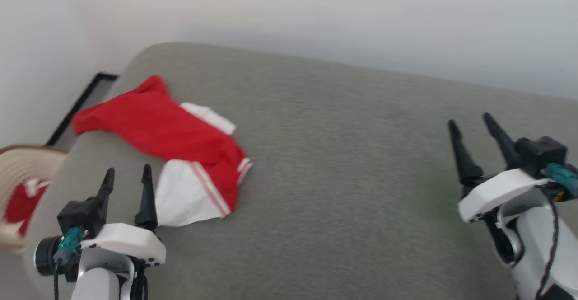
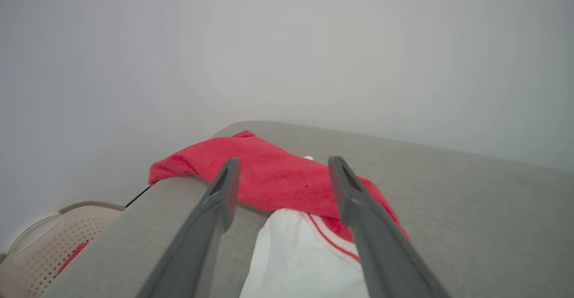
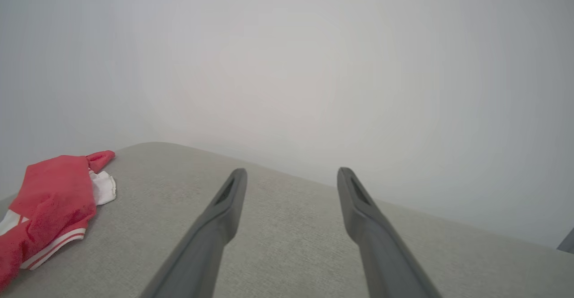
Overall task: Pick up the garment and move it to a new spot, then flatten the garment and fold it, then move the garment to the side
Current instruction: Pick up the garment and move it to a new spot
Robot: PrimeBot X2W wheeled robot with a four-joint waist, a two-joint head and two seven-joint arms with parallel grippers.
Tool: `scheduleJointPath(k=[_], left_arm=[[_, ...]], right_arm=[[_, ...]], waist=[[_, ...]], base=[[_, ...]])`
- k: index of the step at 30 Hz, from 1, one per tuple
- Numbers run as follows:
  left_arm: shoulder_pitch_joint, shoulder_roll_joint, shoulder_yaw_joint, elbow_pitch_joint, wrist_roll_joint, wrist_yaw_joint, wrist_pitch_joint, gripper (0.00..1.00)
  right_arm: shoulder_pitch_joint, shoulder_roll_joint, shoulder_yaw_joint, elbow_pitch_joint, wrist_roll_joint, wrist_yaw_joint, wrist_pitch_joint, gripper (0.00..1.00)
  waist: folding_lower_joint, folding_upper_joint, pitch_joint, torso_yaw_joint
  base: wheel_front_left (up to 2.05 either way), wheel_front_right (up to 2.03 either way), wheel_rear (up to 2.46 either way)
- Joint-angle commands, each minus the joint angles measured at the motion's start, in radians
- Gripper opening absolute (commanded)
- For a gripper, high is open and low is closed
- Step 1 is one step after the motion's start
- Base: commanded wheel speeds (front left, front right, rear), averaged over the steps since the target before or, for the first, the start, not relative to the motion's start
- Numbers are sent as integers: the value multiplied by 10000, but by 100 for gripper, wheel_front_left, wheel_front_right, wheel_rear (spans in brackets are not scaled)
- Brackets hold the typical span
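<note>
The garment (image 1: pixel 171 151), a red shirt with white sleeve panels and striped trim, lies crumpled at the left end of the grey cushioned surface (image 1: pixel 338 191), one red corner hanging over the left edge. My left gripper (image 1: pixel 127 175) hovers open just in front of it, near the white sleeve; in the left wrist view the garment (image 2: pixel 278 177) lies between and beyond the spread fingers (image 2: pixel 222 195). My right gripper (image 1: pixel 472 128) stands open far to the right, over bare fabric. In the right wrist view the garment (image 3: pixel 54 199) sits at the far left.
A beige perforated basket (image 1: pixel 20 169) holding more red cloth stands on the floor left of the cushion; it also shows as the basket (image 2: pixel 54 239). A pale wall (image 1: pixel 361 20) runs behind. A dark frame (image 1: pixel 81 105) lies on the floor at the left.
</note>
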Motion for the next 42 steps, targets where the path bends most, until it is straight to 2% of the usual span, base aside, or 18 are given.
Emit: scheduleJointPath(k=[1, 9, 15, 23, 29, 33, 35, 37, 42], left_arm=[[94, -42, 80, -38, 154, 56, -74, 100], [635, -244, 676, -324, 86, 127, -67, 100], [971, -410, 946, -629, 135, 110, -67, 100], [465, -332, 786, -703, 336, -40, -67, 100], [-1012, 176, -66, -76, 266, -184, -23, 100], [-2360, 609, -909, 939, -932, -211, 1413, 100], [-2897, 914, -1379, 1566, -2122, -205, 2880, 100], [-3328, 1534, -2044, 1925, -2855, -206, 4222, 100], [-3758, 2371, -2666, 2520, -4577, -188, 6641, 100]], right_arm=[[-111, 100, 75, -27, -100, 0, -69, 100], [-254, 648, 620, -96, 166, -1, -65, 100], [-426, 833, 1100, -97, 299, -1, -65, 100], [-756, 710, 1431, -167, 454, -1, -65, 100], [-1034, 443, 1475, -265, 542, -1, -66, 100], [-1133, 320, 1350, -322, 630, -1, -65, 100], [-1183, 309, 1279, -341, 627, -1, -65, 100], [-1249, 330, 1230, -376, 659, -1, -65, 100], [-1299, 383, 1121, -454, 695, -1, -65, 100]], waist=[[0, 0, 11, 733], [0, 0, 19, 1810], [0, 0, 109, 2080], [0, 0, 599, 1498], [0, 0, 1259, 426], [0, 0, 1641, -350], [0, 0, 1792, -715], [0, 0, 1943, -1080], [0, 0, 2292, -1891]], base=[[0, 0, 0], [0, 0, 0], [0, 0, 0], [0, 0, 0], [0, 0, 0], [0, 0, 0], [0, 0, 0], [0, 0, 0], [0, 0, 0]])
